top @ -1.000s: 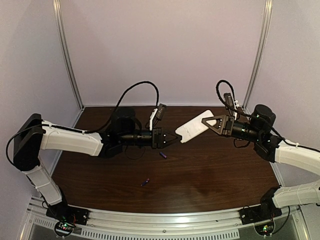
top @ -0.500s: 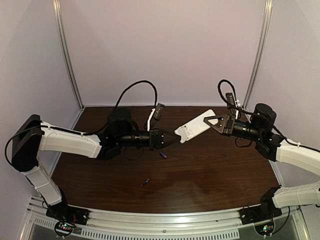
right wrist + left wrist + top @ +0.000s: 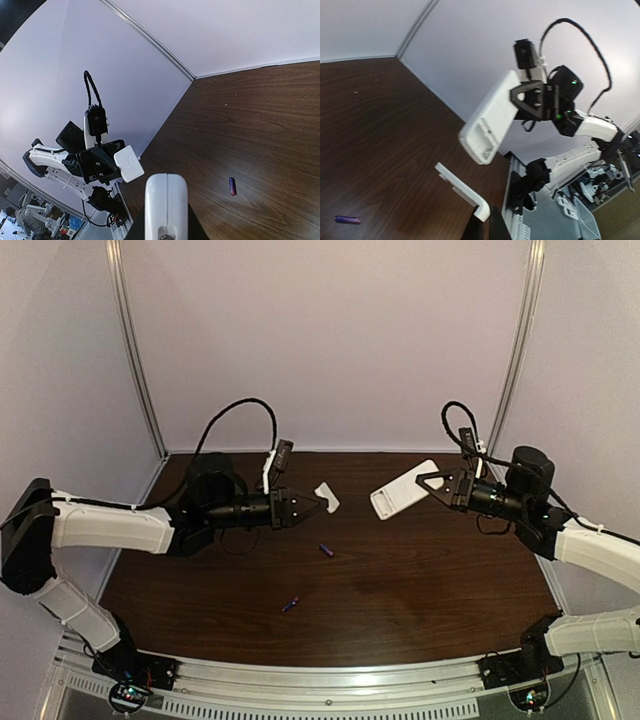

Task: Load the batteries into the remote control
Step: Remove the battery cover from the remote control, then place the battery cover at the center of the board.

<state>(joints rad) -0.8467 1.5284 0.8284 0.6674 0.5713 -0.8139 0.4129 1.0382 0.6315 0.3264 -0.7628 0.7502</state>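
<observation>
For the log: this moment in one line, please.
left gripper: holds cover | right gripper: holds remote control | batteries: on table

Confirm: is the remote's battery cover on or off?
Off. The left gripper holds the cover apart from the remote control, whose compartment shows open in the left wrist view.

The left arm [image 3: 110, 527] rises from its base at the near left corner and reaches out over the worktop [image 3: 430, 580]; its forearm lies roughly level and points right; the left gripper [image 3: 316, 503] has its jaws closed on a small white cover piece [image 3: 328, 496]; the right arm [image 3: 592, 545] bends up from the near right corner and points left, wrist raised; the right gripper [image 3: 422, 485] clamps one end of the remote control [image 3: 398, 494], which juts out tilted toward the left gripper; the two grippers face each other, apart, a clear gap between them.
</observation>
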